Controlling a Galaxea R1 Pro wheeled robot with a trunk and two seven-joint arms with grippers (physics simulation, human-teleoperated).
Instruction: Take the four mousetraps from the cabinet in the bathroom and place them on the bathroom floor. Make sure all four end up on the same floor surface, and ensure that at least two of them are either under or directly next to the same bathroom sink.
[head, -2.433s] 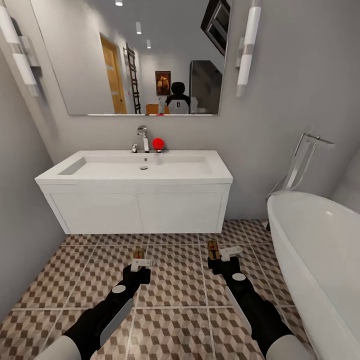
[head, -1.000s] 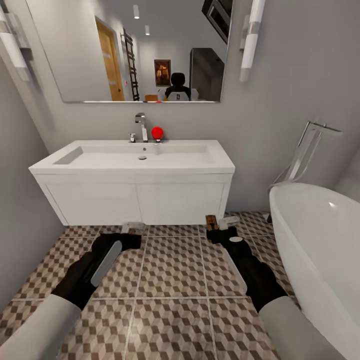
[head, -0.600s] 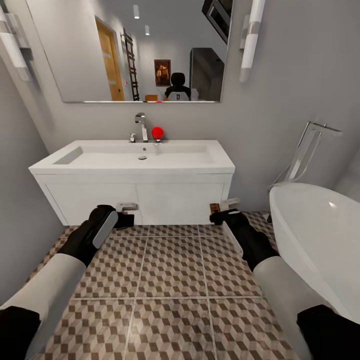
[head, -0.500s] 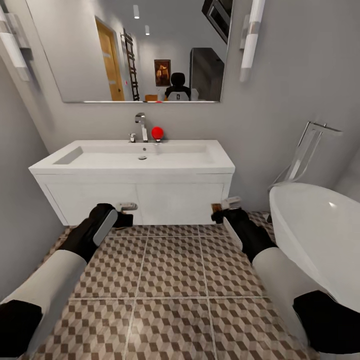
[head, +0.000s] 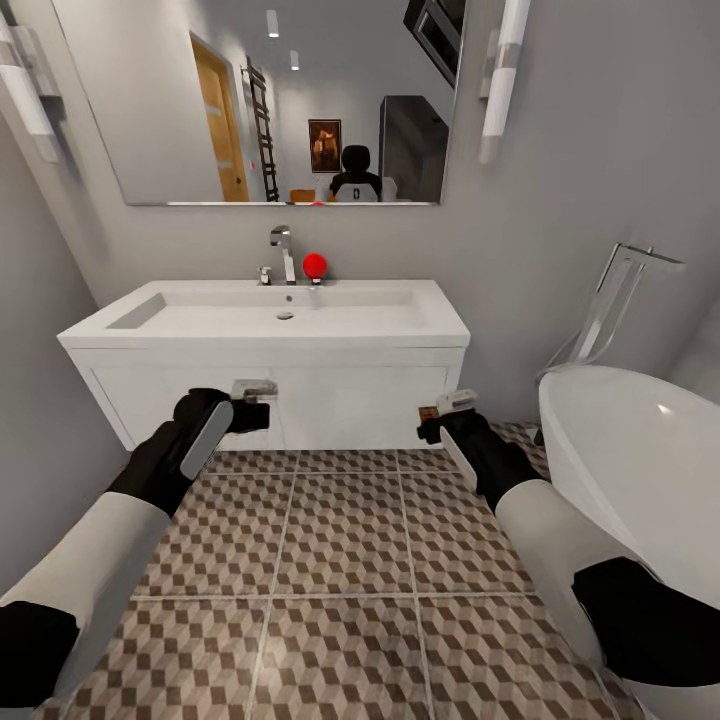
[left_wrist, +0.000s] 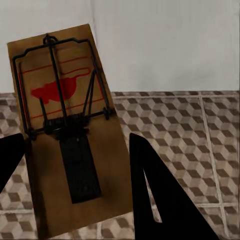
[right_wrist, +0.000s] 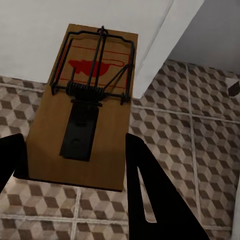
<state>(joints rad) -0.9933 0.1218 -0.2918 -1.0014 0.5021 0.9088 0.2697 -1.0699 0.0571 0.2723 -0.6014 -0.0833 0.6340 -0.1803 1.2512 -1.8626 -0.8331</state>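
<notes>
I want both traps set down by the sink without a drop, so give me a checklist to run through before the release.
1. Left gripper holds a mousetrap: ok.
2. Right gripper holds the second mousetrap: ok.
3. Both grippers near the sink vanity front: ok.
4. Traps low enough over the bathroom floor to let go: not ok, both are well above it.
5. Floor beneath each trap free of objects: ok in the wrist views.
6. Traps level: not ok, both look tilted.

We note open bathroom floor (head: 340, 560) between both arms. Ahead, the white vanity (head: 270, 400) front blocks passage, with the sink (head: 280, 312) atop it. The bathtub (head: 640, 470) crowds the right arm's outer side; a grey wall (head: 40, 440) bounds the left.
</notes>
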